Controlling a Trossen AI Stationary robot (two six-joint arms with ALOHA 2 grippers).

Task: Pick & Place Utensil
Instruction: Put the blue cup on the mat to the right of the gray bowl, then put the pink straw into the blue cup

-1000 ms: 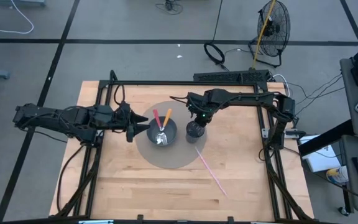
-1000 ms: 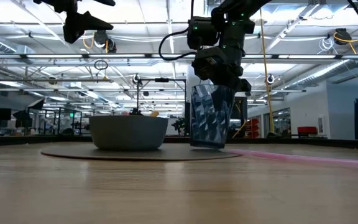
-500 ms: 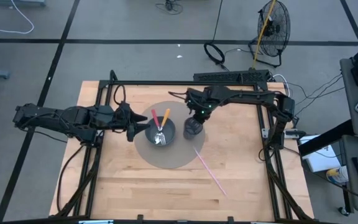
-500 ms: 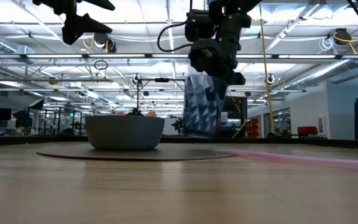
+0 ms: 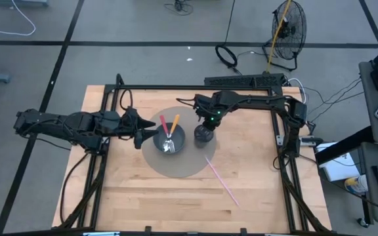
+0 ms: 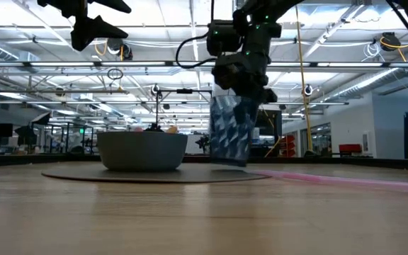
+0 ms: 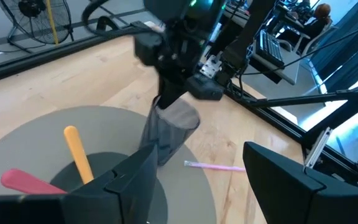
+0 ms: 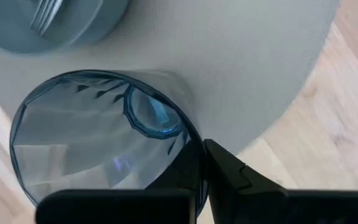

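Overhead and table-level cameras share the bowl (image 5: pixel 169 139); wrist cameras look close

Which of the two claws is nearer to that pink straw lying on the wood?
The right claw, shut on the rim of the blue cup, is just beyond the pink straw's near end. The left claw waits open across the bowl, farther off.

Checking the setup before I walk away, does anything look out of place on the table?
One pink utensil lies mostly on the bare wood, one end over the edge of the grey mat. The right gripper holds the blue cup tilted above the mat.
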